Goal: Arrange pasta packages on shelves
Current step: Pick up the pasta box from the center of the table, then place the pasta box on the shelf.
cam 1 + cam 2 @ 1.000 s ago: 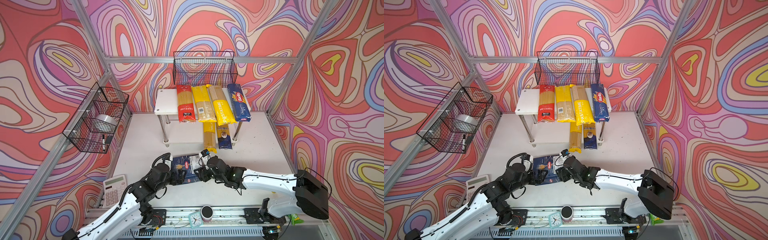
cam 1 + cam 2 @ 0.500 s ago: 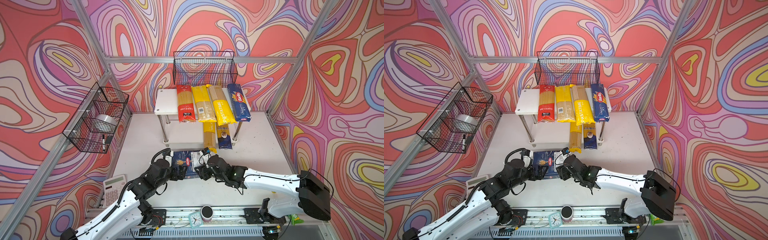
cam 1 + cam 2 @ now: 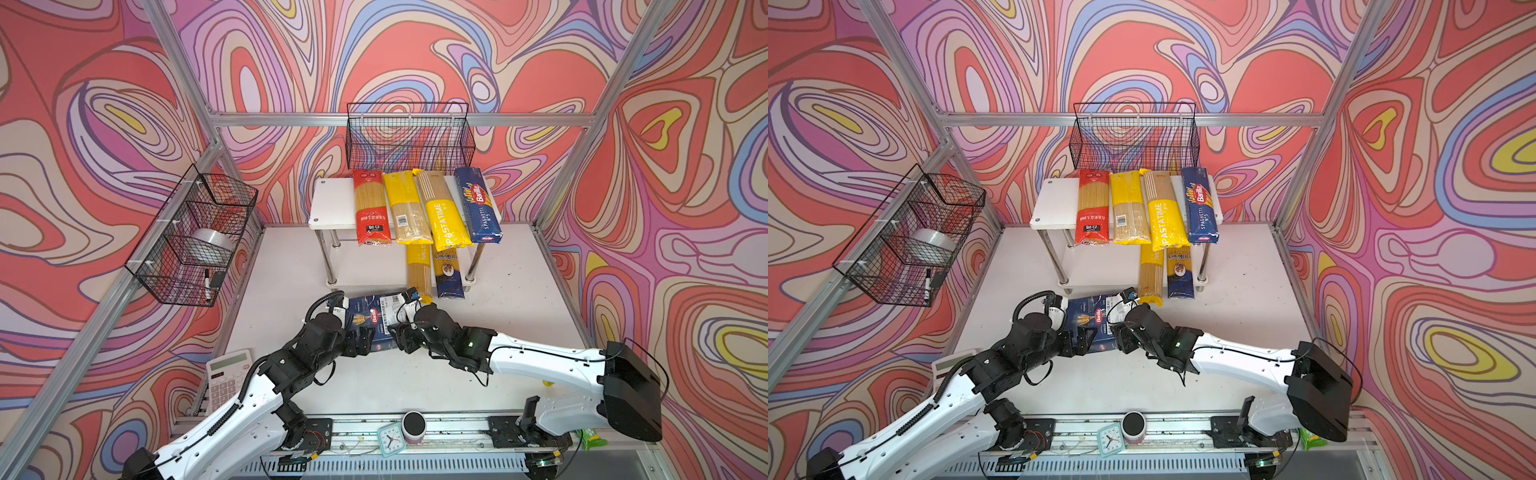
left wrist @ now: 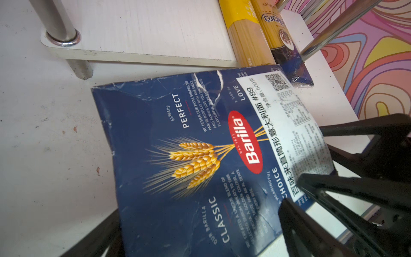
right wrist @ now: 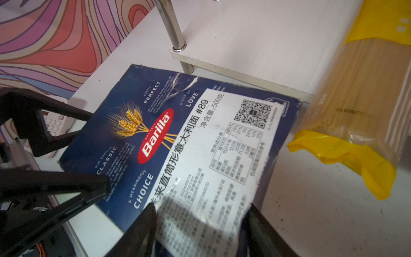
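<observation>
Wide Barilla box [image 3: 371, 318] nudged closer to lower shelf [image 3: 365, 268]; my left gripper [image 3: 361, 338] is open beside it, right gripper [image 3: 401, 334] clamps near corner, steadying it.

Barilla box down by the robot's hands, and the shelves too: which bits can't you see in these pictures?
- The wide Barilla box: in both top views its near end is hidden by the left gripper and the right gripper.
- Its white label: the small print is blurred in the right wrist view.
- The yellow spaghetti pack and dark blue bag on the lower shelf: in the top views their far ends are hidden under the top shelf board.
</observation>
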`<state>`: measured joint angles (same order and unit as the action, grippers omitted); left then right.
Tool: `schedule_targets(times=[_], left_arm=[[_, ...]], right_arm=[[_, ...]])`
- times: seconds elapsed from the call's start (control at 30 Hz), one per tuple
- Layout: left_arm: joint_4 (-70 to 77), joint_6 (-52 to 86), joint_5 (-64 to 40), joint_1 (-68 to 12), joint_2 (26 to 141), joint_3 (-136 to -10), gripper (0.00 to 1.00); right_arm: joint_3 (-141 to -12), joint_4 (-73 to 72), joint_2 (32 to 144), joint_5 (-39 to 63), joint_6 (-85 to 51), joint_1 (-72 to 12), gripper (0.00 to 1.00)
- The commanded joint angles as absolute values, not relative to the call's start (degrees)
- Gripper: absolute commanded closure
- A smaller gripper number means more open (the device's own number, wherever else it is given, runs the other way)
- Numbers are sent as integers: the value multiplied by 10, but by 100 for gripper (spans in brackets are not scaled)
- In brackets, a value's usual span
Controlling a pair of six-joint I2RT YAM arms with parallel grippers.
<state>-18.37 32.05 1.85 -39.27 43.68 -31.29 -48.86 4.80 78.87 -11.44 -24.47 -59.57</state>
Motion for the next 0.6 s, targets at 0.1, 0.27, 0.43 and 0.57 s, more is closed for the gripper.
schedule_targets(times=[0.1, 0.27, 0.43, 0.57], left_arm=[[-35, 287, -75, -410, 443, -360, 0], [-33, 263, -58, -410, 460, -377, 0], [-27, 242, -55, -410, 480, -397, 0], [-13, 226, -41, -410, 493, -404, 0]], right_arm=[[-536, -69, 776, -49, -216, -618, 36], [-544, -74, 782, -67, -204, -618, 37], [-549, -89, 788, -78, -200, -618, 37], [-562, -88, 806, -85, -192, -618, 37]])
